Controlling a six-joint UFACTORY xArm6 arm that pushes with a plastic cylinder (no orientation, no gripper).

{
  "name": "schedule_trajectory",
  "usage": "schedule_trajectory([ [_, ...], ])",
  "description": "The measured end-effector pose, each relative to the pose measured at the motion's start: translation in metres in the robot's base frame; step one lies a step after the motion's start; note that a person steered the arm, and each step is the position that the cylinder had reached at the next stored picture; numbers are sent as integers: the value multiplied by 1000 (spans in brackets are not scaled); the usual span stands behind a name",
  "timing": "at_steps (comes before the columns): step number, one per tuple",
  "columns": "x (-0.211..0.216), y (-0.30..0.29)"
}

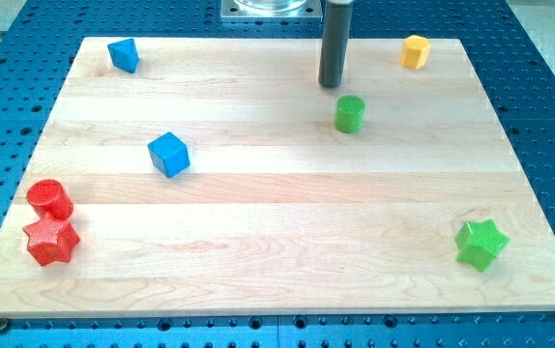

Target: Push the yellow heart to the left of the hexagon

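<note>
A small yellow block (415, 51) sits near the board's top right corner; it looks like a hexagon. I see no other yellow block, and no heart shape can be made out. My tip (333, 85) rests on the board at the view's top centre, well to the left of the yellow block. It is just above and slightly left of a green cylinder (350, 113), with a small gap between them.
A blue block (123, 54) lies at the top left and a blue cube (168, 155) left of centre. A red cylinder (49, 199) touches a red star (50, 242) at the left edge. A green star (481, 244) sits at the bottom right.
</note>
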State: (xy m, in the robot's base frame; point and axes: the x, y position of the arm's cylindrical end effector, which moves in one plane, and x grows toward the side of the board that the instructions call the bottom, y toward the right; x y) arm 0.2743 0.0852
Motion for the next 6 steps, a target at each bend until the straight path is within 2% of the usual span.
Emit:
schedule_trajectory([
  [1, -7, -1],
  [2, -12, -76],
  [4, -30, 34],
  [5, -51, -15],
  [6, -82, 6],
])
